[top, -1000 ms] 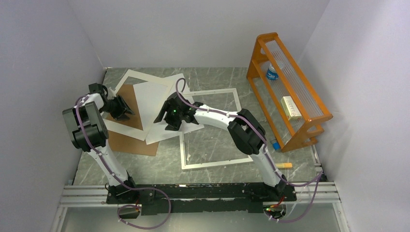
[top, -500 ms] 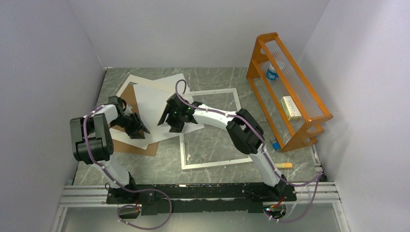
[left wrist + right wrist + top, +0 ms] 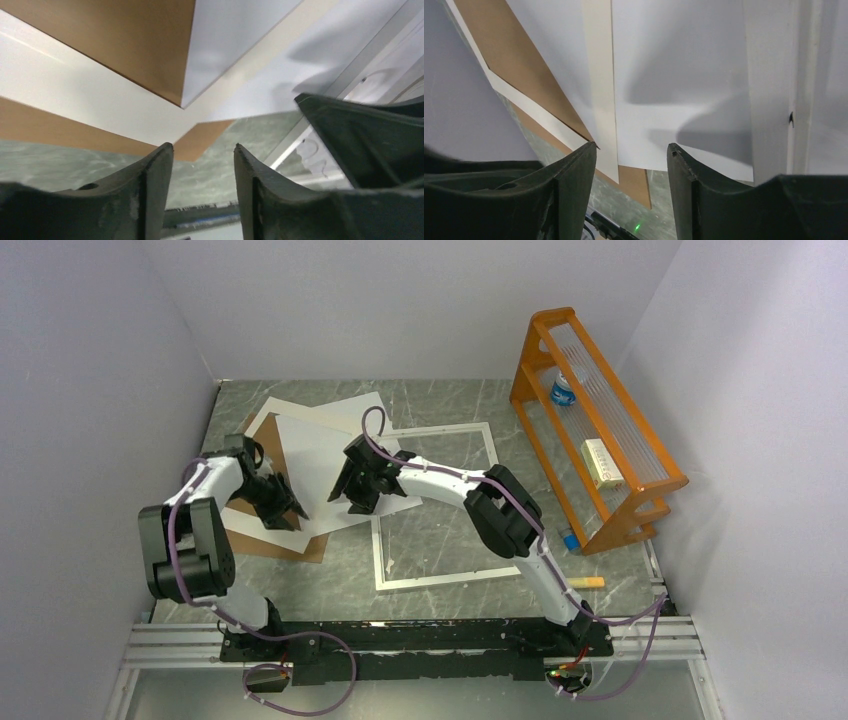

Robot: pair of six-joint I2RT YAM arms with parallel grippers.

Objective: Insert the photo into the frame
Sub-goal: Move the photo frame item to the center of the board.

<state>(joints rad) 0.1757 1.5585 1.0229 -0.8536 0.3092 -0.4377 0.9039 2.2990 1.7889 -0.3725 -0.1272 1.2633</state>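
Swung inward since a second ago, the left gripper [image 3: 283, 502] has come from the far side of the brown backing board [image 3: 297, 546] to the near corner of the paper stack, while the right gripper [image 3: 355, 490] has barely shifted. From above, the photo [image 3: 320, 445] lies face down, a plain white rectangle between the two sets of fingers, overlapping the floppy white card mat [image 3: 255, 523]. The frame [image 3: 440, 578], a thin pale rectangle lying flat, sits just beyond the right fingers, and whether its corner is under the sheet cannot be told. In the left wrist view, the left fingers [image 3: 145, 195] stand spread with nothing between them. Ahead of their tips, a sharp corner of the photo [image 3: 235, 35] rests on the matte brown board, with a cream band of mat nearer. In the right wrist view, the right fingers [image 3: 569, 195] are likewise parted and empty, hanging over the photo [image 3: 684, 65]. Its surface is smooth and shadowed, with a cream strip of mat [image 3: 599, 75] across it. The print looks thin, light and limp, probably slick against card and easily creased. A shallow pinch at a free corner or overhanging edge seems safest, since the flat middle offers nothing to grip.
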